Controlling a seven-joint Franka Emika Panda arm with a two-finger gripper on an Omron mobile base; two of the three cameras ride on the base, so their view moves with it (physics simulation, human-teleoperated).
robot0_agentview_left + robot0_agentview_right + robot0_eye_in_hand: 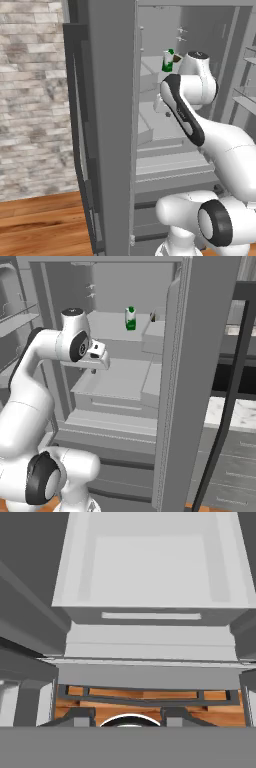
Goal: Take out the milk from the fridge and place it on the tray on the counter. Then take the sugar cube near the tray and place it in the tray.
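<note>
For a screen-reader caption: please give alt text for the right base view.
A white robot arm reaches into the open fridge, its claw empty above a pale shelf. The milk stands upright on a higher shelf behind.

The milk stands on an upper shelf inside the fridge, apparently toward the rear.

Milk upright on fridge shelf

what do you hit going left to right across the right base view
robot arm → gripper → milk on a fridge shelf → open fridge door edge → marble counter
</note>
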